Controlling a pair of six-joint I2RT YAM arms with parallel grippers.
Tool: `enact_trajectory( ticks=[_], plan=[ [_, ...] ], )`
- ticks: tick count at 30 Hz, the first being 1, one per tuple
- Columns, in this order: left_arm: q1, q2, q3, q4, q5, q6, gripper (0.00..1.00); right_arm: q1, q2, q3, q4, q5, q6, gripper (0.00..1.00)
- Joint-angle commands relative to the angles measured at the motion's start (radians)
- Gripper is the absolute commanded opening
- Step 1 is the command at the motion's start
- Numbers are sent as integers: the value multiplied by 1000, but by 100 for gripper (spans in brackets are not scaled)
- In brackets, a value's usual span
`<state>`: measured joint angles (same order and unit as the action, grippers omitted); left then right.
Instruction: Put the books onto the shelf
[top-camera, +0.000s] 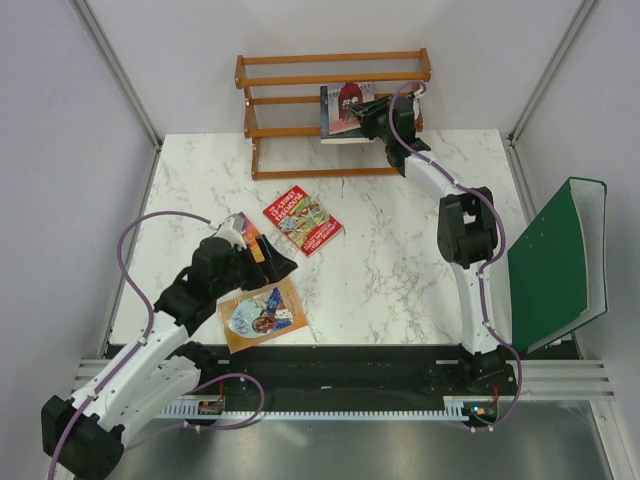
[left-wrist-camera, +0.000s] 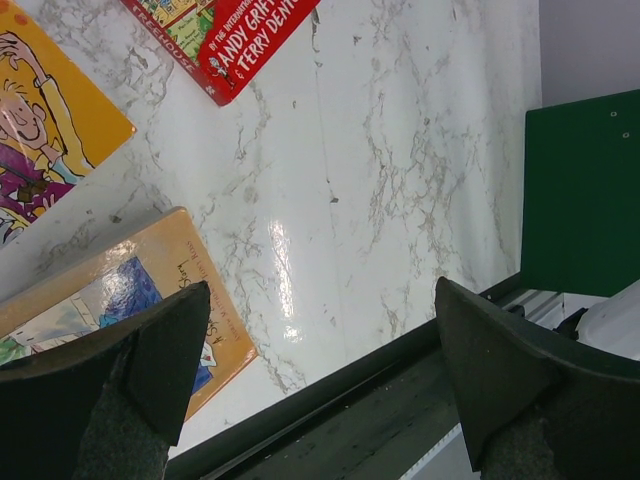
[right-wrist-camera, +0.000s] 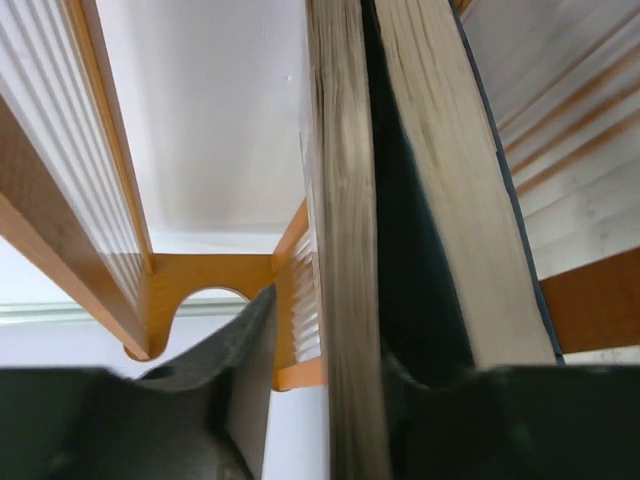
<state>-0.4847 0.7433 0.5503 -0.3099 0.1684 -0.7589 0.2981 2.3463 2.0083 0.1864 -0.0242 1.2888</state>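
Wooden shelf (top-camera: 300, 80) at twelve o'clock holds two books (top-camera: 345, 108); right end effector (top-camera: 372, 115) straddles one, jaws seemingly slack. Left end effector (left-wrist-camera: 320, 300) gapes wide near the orange book (left-wrist-camera: 150, 275).

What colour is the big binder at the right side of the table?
The binder is dark green, clearest in the top external view.

1 overhead camera looks down; 2 wrist cameras closely view table (left-wrist-camera: 400, 150) and shelf (right-wrist-camera: 215, 272).

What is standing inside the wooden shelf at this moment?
Two books stand on the middle tier of the shelf, right of centre: a pink book in front, a dark book behind it, mostly covered. The right gripper hides their right edges.
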Motion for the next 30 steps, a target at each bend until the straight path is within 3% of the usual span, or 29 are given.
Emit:
enact_trajectory(
  ticks=[1, 2, 5, 11, 21, 30],
  plan=[
    [-2, -15, -3, -1, 20, 40, 99, -2, 27, 61, -25, -42, -9, 47],
    [-2, -19, -4, -1, 19, 38, 99, -4, 24, 60, -40, -40, -19, 55],
    [-2, -27, -7, -1, 19, 38, 99, -2, 7, 35, -65, -46, -37, 67],
    [-2, -33, -10, -1, 28, 35, 99, -10, -74, -72, -85, -46, -85, 82],
    [-2, -71, -21, 2, 42, 20, 98, -11, -211, -144, -176, 13, -226, 94],
    [-2, -73, -30, 8, 48, 16, 98, -11, -226, -43, -393, 47, -374, 96]
  ],
)
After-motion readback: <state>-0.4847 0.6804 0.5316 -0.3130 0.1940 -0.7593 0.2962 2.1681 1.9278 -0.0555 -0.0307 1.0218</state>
